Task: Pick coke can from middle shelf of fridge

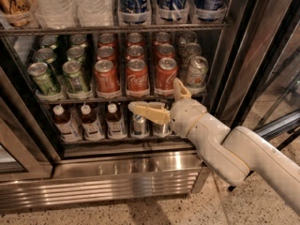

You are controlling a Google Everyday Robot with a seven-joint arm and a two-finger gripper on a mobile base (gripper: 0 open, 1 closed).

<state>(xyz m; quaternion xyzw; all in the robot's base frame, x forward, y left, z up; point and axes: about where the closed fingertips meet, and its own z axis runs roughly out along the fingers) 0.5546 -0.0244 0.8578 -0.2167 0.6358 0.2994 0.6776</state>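
Right now I see my pincer (154, 95) spread open at the front edge of the middle shelf (84, 99), beside the rightmost coke can (166, 73)

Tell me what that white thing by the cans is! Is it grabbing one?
That is a robot's arm. At its end is a gripper, with two fingers for pinching, like a hand. One camera faces the fridge. The gripper is at the front edge of the middle shelf, which carries green cans, red coke cans and silver cans. The fingers are spread open and hold nothing.
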